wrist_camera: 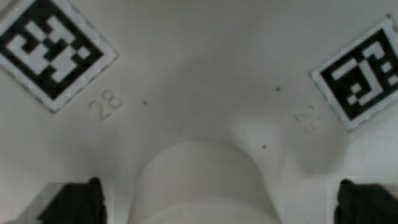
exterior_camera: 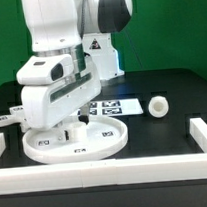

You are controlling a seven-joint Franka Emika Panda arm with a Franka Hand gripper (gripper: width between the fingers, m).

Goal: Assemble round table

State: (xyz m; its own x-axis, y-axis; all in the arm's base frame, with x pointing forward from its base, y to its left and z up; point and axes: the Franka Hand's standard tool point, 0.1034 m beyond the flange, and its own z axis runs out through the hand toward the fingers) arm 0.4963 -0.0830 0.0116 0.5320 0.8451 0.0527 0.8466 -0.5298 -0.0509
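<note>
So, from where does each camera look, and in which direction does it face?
Exterior view: it sits off the arm, beyond the table's edge and a little above it. It looks across at the disc, the post and the marker board, and shows the arm and the gripper.
Wrist view: it sits on the wrist and looks down, very close to the disc and two tags. Only the dark fingertips show.
Shared: the disc and the open gripper.
</note>
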